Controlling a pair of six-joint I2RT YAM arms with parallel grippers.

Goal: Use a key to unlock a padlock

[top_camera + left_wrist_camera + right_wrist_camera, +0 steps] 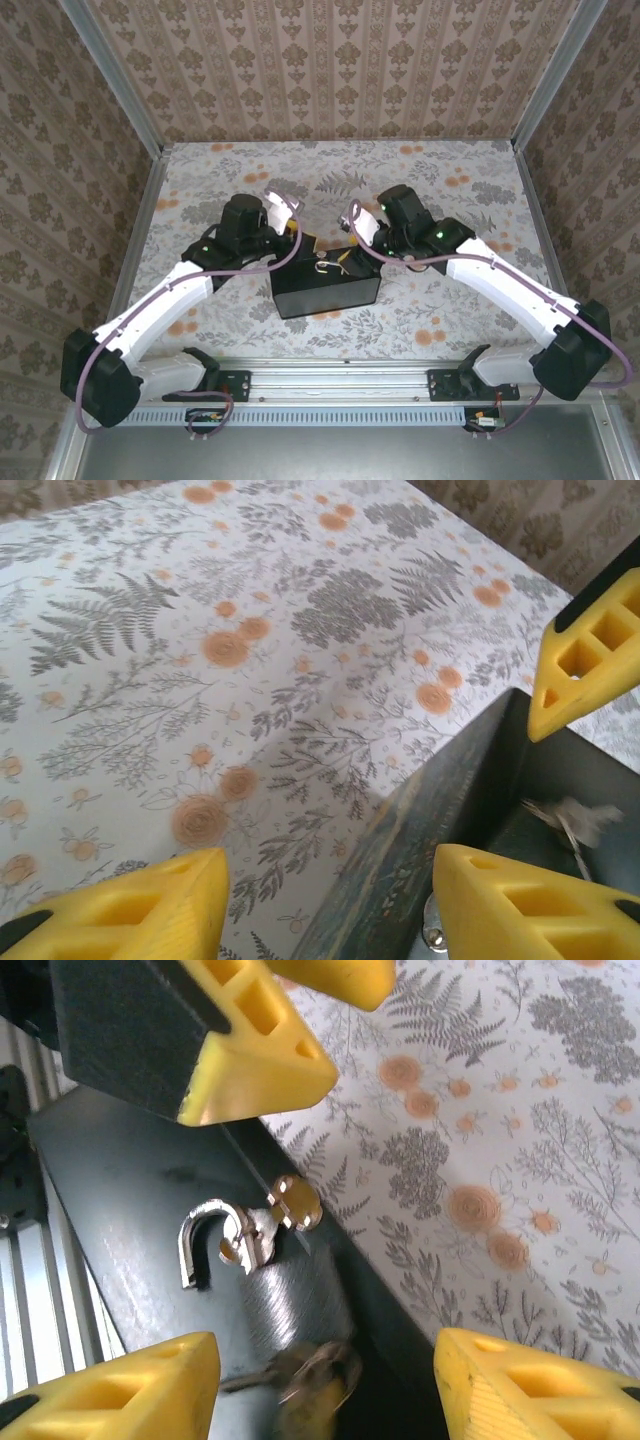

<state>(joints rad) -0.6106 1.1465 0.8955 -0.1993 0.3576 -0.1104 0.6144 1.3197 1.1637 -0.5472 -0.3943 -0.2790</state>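
The padlock [290, 1295] lies on the black box [120, 1190], shackle seemingly sprung, its long axis running rightward to the key [305, 1380] beneath the released right end effector [325, 1390], while the left end effector [325, 905] hangs released alongside.

At 8 o'clock the left arm [160, 300], at 4 o'clock the right arm [510, 285]: white shells, black joints, a purple cable [80, 390] looping along each, small green wrist lights. The left gripper [325, 905] has yellow wedge-shaped fingertips [120, 910] with square hollows.
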